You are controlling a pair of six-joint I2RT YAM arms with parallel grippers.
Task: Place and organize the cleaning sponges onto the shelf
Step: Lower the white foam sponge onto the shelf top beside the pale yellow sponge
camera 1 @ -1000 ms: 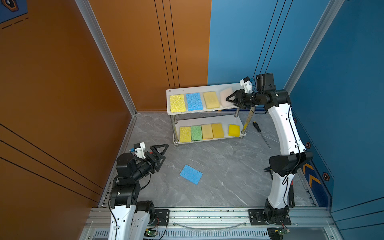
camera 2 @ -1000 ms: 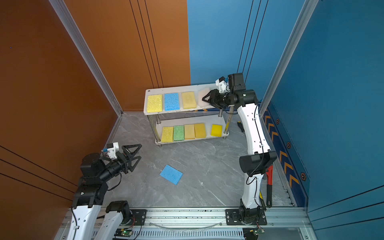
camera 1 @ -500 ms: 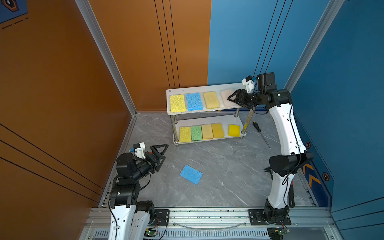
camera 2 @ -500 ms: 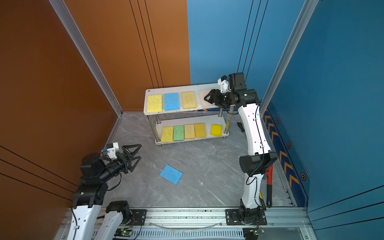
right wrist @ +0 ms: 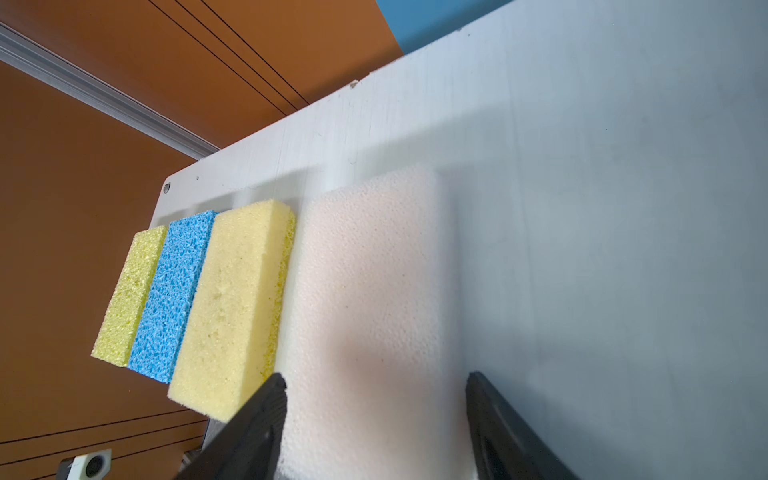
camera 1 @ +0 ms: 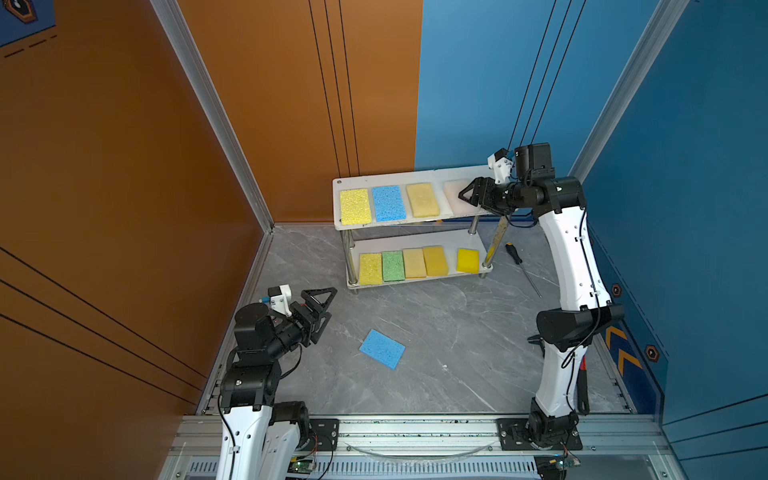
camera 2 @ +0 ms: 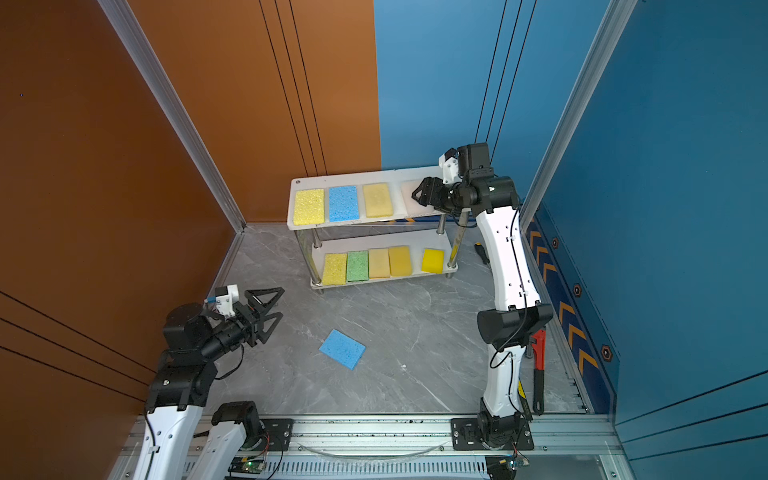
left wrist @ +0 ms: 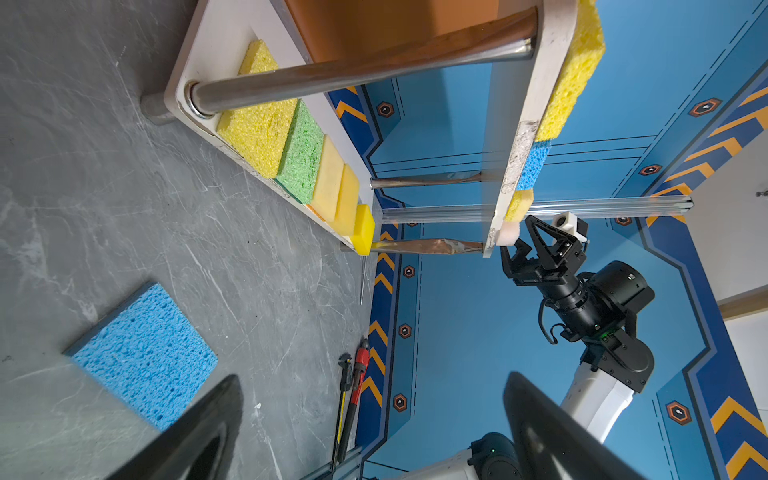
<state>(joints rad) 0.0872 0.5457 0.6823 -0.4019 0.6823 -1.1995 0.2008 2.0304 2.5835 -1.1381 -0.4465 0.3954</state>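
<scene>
one sponge not yet on the shelf [camera 1: 452, 249]. left gripper [camera 1: 332, 303]: gapes wide, holds nothing, sits the nearer of the two to blue sponge [camera 1: 382, 348], flat on floor [camera 1: 436, 324] off to its right, long axis slanting against shelf front. right gripper [camera 1: 466, 194]: parted, grips nothing, straddles whitish-pink sponge [camera 1: 451, 189] on top board [right wrist: 582, 166]. counted: ten sponges, four on top, five below, one down; two blue, one green.

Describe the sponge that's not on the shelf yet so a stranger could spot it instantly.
Find the white two-tier shelf at the back, then come forward across the grey floor toward the left gripper. A blue sponge lies flat there. It alone is off the shelf, askew, unlike the blue one lined up on the top board.
</scene>
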